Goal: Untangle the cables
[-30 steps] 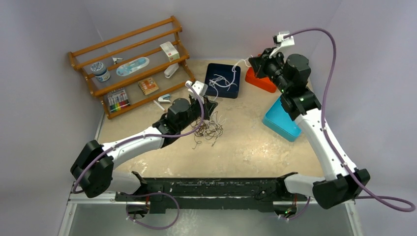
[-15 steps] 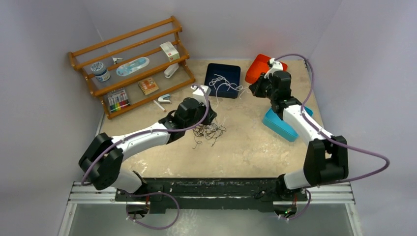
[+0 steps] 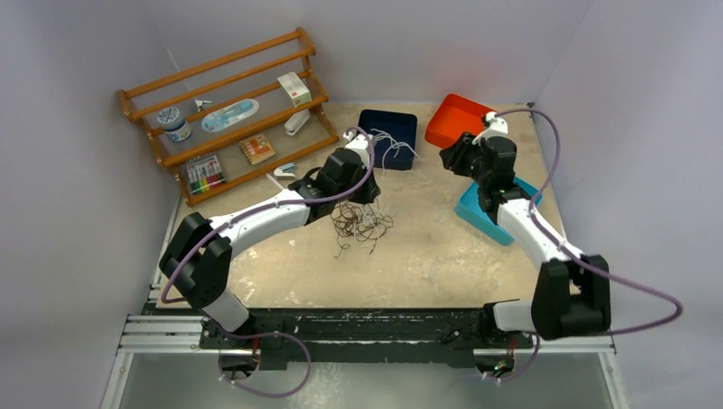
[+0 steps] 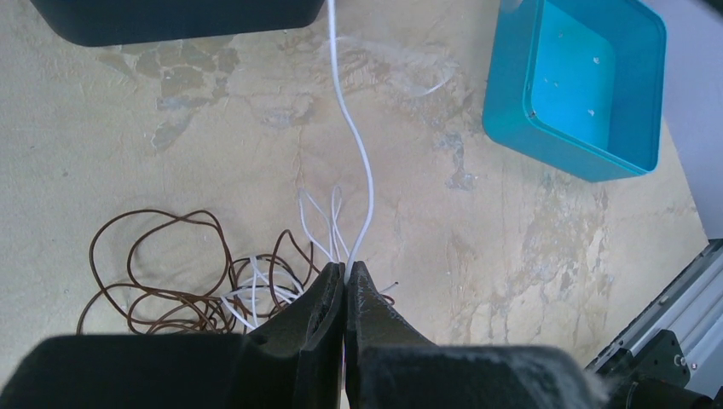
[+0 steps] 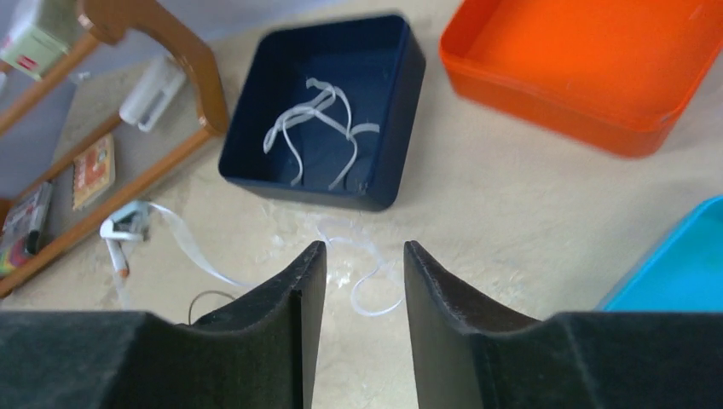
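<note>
The cables form a brown wiry knot (image 3: 358,223) on the table, with white strands in it (image 4: 247,294). My left gripper (image 4: 345,271) is shut on a white cable (image 4: 362,162) that runs from the knot up towards the navy tray (image 4: 170,21). In the top view the left gripper (image 3: 368,194) is just above the knot. More white cable (image 5: 317,128) lies inside the navy tray (image 5: 396,102), with a loop (image 5: 368,290) on the table in front of it. My right gripper (image 5: 365,251) is open and empty, right of the tray (image 3: 449,159).
An orange tray (image 3: 456,119) stands at the back right and a teal bin (image 3: 488,215) sits under the right arm. A wooden rack (image 3: 230,111) with small items stands at the back left. A small white item (image 5: 128,228) lies near the rack.
My right gripper has come down from high up near the orange tray, let go of the white cable and now stands open. My left gripper has come down, towards the table.
</note>
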Controlling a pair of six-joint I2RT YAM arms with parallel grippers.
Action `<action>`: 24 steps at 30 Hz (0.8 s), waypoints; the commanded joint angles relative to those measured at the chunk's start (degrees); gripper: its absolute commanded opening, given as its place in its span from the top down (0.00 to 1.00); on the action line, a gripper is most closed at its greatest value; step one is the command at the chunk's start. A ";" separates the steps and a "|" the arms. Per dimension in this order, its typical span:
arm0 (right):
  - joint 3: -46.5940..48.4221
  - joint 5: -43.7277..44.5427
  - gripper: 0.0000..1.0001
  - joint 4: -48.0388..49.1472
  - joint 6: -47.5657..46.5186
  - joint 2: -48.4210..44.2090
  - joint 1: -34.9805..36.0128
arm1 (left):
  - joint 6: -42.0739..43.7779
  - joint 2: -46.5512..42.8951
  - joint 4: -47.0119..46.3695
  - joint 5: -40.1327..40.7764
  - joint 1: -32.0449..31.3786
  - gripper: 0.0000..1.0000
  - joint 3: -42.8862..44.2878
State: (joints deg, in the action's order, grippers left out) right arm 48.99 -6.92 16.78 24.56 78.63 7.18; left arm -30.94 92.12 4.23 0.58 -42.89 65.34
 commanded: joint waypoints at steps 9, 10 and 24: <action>-7.88 1.96 0.41 7.86 -3.23 -20.41 -0.24 | -0.81 1.36 1.50 -1.56 0.56 1.00 6.38; -9.30 -1.62 0.41 10.85 -4.08 -21.46 -0.24 | -0.91 1.71 1.81 -1.84 0.60 1.00 7.16; -25.58 -24.70 0.38 33.71 -3.03 -22.07 5.85 | -5.83 4.78 3.02 -0.13 0.69 1.00 14.92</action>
State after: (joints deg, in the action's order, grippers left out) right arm 23.49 -28.40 40.27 22.33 56.29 8.38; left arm -34.33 97.14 8.71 -0.34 -42.70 77.19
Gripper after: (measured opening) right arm 0.602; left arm 0.011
